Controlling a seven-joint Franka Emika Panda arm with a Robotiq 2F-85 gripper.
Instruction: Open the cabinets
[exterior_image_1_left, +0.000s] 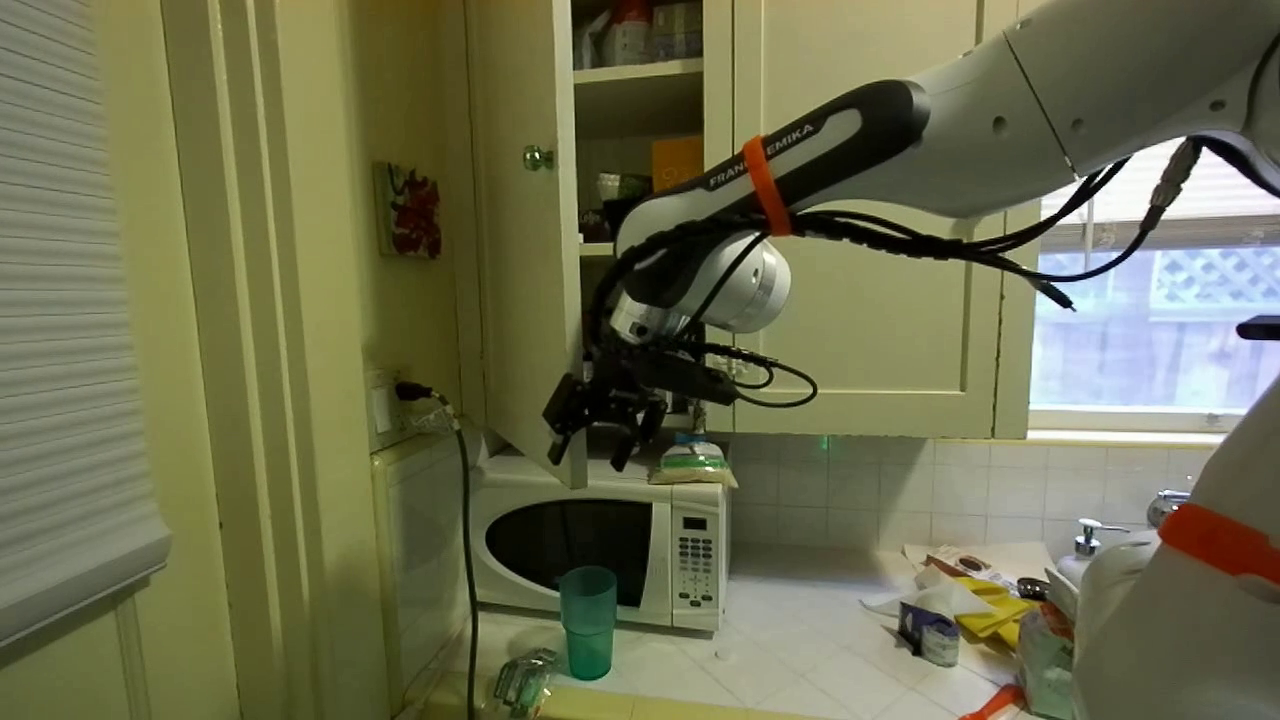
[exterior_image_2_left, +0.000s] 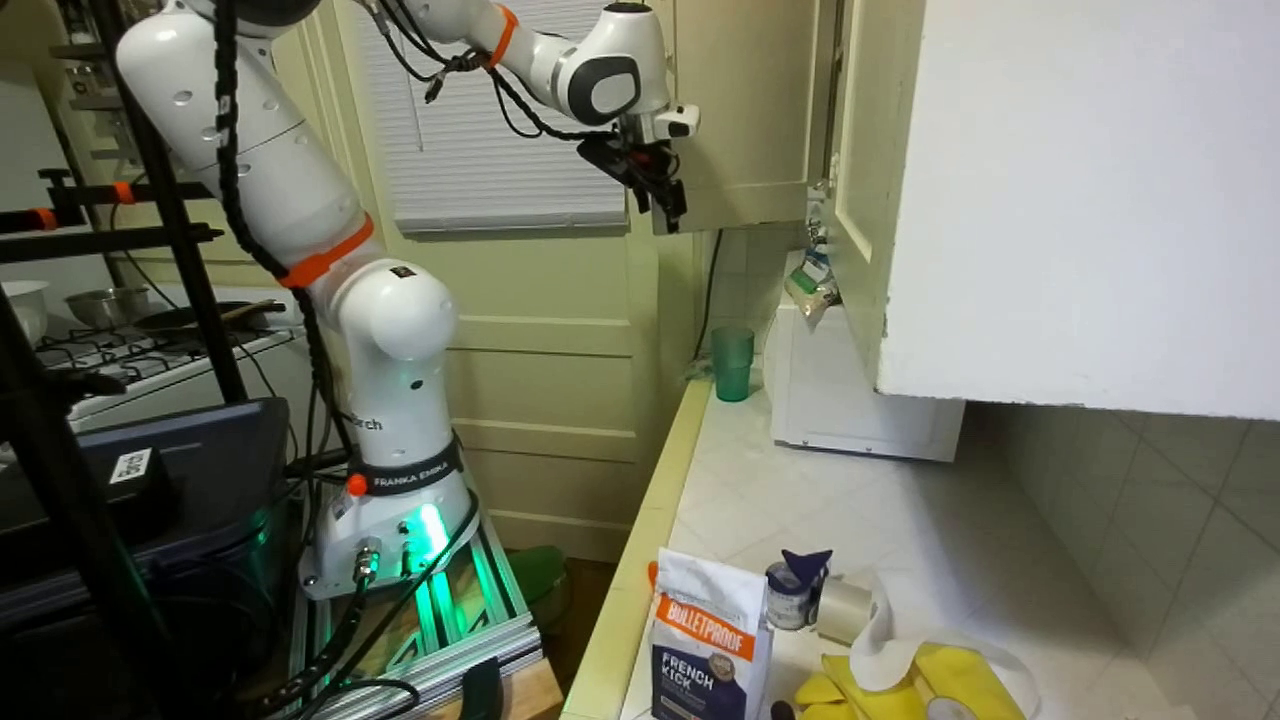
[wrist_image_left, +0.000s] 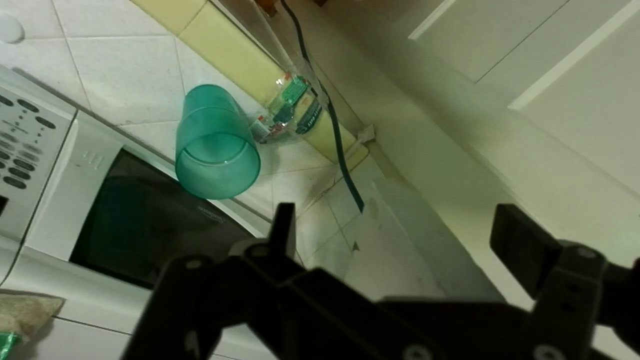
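Note:
The cream-white cabinets hang on the wall. The left cabinet door stands swung open, with its round knob and shelves of packages showing behind it. This open door also shows in an exterior view. The wide right door is shut. My gripper is at the lower free edge of the open door; it also shows in an exterior view. In the wrist view the gripper has its fingers wide apart, with the door's lower end between them and gaps at both sides.
A white microwave stands on the counter below the door, with a bag on top. A teal cup stands before it. A black cord hangs at the wall. A coffee bag and yellow cloth lie farther along.

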